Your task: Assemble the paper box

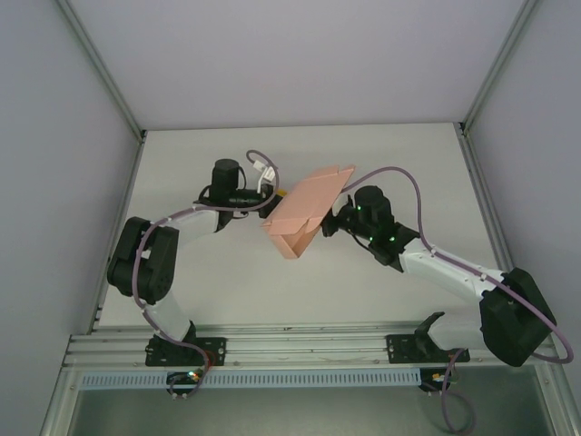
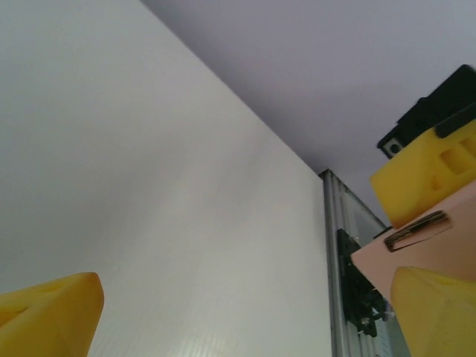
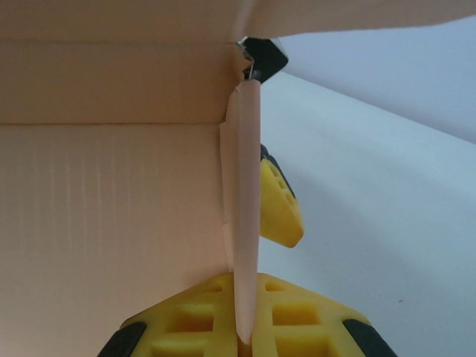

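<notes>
We are pinching the paper box [image 1: 307, 211], likely light and crease-prone, by one wall in our right hand [image 3: 242, 327], left hand [image 1: 275, 200] gaping open.

White links and bulky black joint housings make up the left arm [image 1: 156, 265] and right arm [image 1: 454, 272], mauve cables [image 1: 408, 174] loop along both, green lights [image 1: 392, 239] dot the right wrist, and the left hand [image 1: 279, 194] and right hand [image 1: 329, 223] have blocky yellow fingers [image 3: 297, 316].

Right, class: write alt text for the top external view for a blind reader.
A half-folded salmon-pink paper box tilts over a white table, pinched at its right side by the right gripper. The left gripper is open by its left edge.
</notes>
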Controlling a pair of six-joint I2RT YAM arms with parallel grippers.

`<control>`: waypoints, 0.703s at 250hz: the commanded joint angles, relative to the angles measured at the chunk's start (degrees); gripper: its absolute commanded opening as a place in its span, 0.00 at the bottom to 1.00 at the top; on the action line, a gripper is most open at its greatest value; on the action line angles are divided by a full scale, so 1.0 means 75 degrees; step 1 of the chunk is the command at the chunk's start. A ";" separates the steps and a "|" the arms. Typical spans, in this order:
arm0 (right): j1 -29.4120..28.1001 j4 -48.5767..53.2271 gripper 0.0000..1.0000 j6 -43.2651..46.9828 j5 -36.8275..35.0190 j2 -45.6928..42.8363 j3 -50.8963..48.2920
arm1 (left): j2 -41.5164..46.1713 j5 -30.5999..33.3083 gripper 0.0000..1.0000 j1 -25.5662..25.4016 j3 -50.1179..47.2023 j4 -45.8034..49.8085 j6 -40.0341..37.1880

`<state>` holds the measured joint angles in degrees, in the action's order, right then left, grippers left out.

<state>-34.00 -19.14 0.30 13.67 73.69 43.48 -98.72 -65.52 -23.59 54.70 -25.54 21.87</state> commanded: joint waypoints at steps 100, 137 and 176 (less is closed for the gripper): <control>-0.0881 0.1497 0.04 0.0845 -0.2531 0.1735 0.1469 | -0.0449 -0.1086 1.00 0.0001 0.0275 -0.3160 0.2521; -0.0881 0.1571 0.14 0.0525 -0.1832 0.1864 0.1876 | -0.0409 -0.0889 1.00 -0.0002 0.0530 -0.1616 0.1635; -0.0880 0.1686 0.19 0.0359 -0.0982 0.1853 0.2257 | -0.0274 -0.0586 1.00 -0.0255 0.0816 0.0238 0.0301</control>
<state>-38.89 -9.96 3.73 -3.01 85.54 57.95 -103.88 -67.75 -20.58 56.75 -33.80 34.52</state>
